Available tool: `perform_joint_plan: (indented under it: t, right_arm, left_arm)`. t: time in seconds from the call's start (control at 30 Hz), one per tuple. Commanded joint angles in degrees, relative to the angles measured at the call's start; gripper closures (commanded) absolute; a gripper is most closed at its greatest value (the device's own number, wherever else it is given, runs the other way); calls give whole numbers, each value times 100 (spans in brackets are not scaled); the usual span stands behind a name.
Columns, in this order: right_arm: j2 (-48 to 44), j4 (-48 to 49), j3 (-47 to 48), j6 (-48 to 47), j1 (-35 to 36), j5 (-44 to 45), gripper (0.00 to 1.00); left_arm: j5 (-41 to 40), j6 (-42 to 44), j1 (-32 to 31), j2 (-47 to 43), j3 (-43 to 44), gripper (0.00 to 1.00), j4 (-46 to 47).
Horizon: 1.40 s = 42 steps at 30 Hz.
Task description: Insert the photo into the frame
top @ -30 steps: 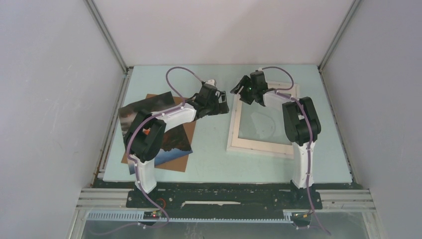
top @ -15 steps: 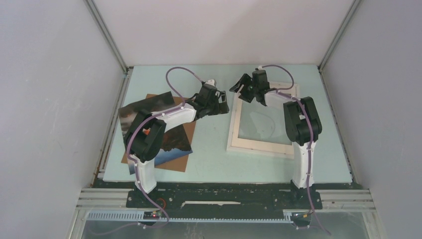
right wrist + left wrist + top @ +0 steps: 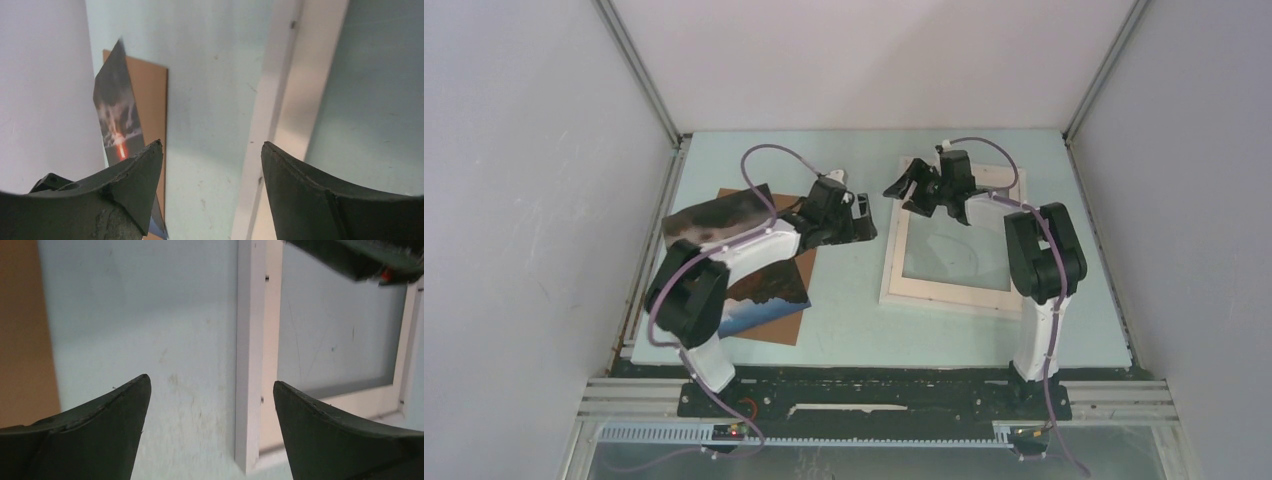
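Both arms over the table (image 3: 849, 305); we take the frame (image 3: 944, 296) as reference.

- The frame lies flat on the table, pane empty; the table surface shows through the pane.
- The photo (image 3: 720, 212) lies well to the left of the frame, on top of the brown backing board (image 3: 776, 326). The left arm hides its middle. In the right wrist view the photo (image 3: 118, 117) lies flat, its corners reaching past the board's edge.
- Left gripper (image 3: 866, 216): fingers spread wide, nothing between them. It hovers just left of the frame's left rail, between the photo and the frame. In the left wrist view the rail (image 3: 249, 360) runs through the gap between the fingers (image 3: 115, 410).
- Right gripper (image 3: 910, 195): fingers apart, holding nothing, above the frame's far-left corner and pointing toward the photo.
- Neither gripper touches the photo.
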Motion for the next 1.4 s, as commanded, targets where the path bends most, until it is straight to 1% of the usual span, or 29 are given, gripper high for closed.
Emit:
perform_joint_plan:
  t: [0.0, 0.1, 0.2, 0.27, 0.33, 0.43, 0.47, 0.53, 0.6, 0.63, 0.73, 0.8, 0.97, 1.1, 1.23, 1.37]
  right_arm:
    - [-645, 250, 61, -547, 164, -345, 20]
    - [-655, 379, 54, -546, 366, -646, 19]
    - [-550, 550, 58, -352, 635, -854, 21]
    - [-418, 764, 53, -48, 840, -910, 21]
    - [-237, 1038, 179, 153, 1093, -1186, 22]
    - [2, 825, 473, 119, 1547, -1188, 23]
    - [42, 721, 479, 67, 1698, -1091, 23]
    - [127, 547, 377, 19, 2037, -943, 23]
    - [233, 738, 196, 148, 2392, -954, 23]
    - [272, 775, 160, 197, 2547, -968, 23]
    - [118, 449, -15, 225, 2944, -407, 24]
    - [-68, 336, -203, 274, 3042, -43, 23]
    - [-267, 21, -529, 349, 3097, 68, 23]
    - [-222, 346, -990, 516, 3136, -102, 24]
    - [-53, 596, -1022, 686, 3141, -277, 24]
    - [176, 866, -870, 1203, 3117, -612, 25]
  left_arm:
    - [-154, 36, -19, -1396, -517, 0, -876]
    - [-662, 100, 8, -2287, -946, 0, -1665]
    - [-1005, -164, 271, -3178, -1457, 0, -2377]
    - [-1061, -484, 621, -3950, -1838, 0, -2681]
    - [-1123, -783, 1111, -4623, -2217, 0, -2790]
    - [-1368, -1045, 2024, -5223, -2580, 0, -2969]
    - [-1352, -1147, 2394, -5262, -2680, 0, -3056]
    - [-998, -1220, 3102, -5176, -2841, 0, -3031]
    - [-898, -1379, 3613, -5010, -2922, 0, -2980]
    - [-919, -1428, 3732, -4950, -2982, 0, -2838]
    - [-1217, -1620, 3823, -4806, -3165, 0, -2478]
    - [-1314, -1822, 3893, -4715, -3328, 0, -2268]
    - [-816, -2153, 4088, -4312, -3756, 0, -1768]
    - [-655, -2185, 4175, -3934, -3915, 0, -1607]
    - [-384, -2363, 4236, -3898, -4278, 0, -1143]
    - [-90, -2423, 4239, -3864, -4522, 0, -900]
